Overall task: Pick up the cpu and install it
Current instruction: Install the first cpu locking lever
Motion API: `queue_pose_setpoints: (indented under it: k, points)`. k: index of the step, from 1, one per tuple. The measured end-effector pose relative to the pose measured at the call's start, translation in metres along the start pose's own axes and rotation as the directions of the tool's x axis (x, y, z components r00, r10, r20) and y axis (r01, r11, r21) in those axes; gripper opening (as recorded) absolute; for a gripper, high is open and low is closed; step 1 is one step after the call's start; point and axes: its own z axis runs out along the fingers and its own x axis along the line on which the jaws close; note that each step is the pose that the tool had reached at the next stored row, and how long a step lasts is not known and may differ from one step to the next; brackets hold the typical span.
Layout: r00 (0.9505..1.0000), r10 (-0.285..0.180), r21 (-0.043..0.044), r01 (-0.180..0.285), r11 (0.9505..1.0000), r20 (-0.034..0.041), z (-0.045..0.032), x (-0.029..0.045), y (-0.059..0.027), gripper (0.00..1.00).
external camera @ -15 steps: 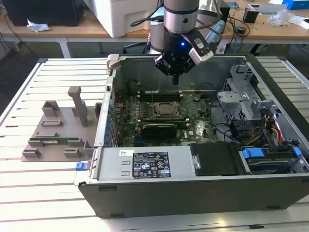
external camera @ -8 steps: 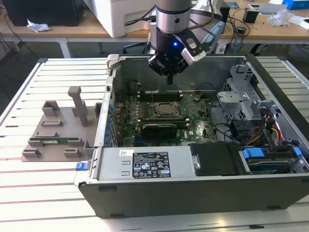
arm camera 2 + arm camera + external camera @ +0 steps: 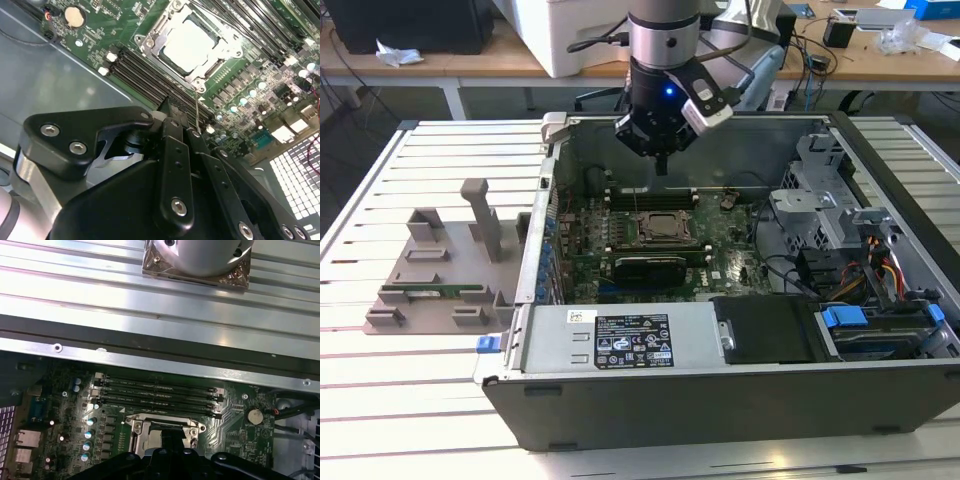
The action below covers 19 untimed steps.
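- The arm is seen coming straight down from above, over the far part of the open case.
- The wrist is pointed down at the board inside the case.
- The gripper is held up in the air above the board, a little to the far side of the socket.
- In the second wrist view the gripper is seen with its fingers pressed close together into one thin tip.
- Nothing is held between the fingers, and nothing is touched by them.
- The cpu is seen lying flat inside the socket, shiny and pale, with the metal frame all around it.
- In the exterior view the cpu is found near the middle of the board, below the gripper and apart from it.
- Long dark memory slots are laid side by side on the far side of the socket.
- In the first wrist view the gripper is seen in front of the socket, so part of it is hidden.
- A small round battery is seen on the board, well apart from the cpu.
- The case is set on a table made of long slats.
- A grey stand is placed on the table at the exterior view's left, outside the case.
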Motion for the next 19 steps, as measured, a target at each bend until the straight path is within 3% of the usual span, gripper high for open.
queue_pose_setpoints:
  k: [12,19]
  points:
    - [1.0,0.0,0.0,0.0,1.0,0.0001,-0.0011,0.0213,0.0027,0.11]
    - [1.0,0.0,-0.0002,0.0,1.0,0.0002,-0.0007,0.0267,0.0054,0.11]
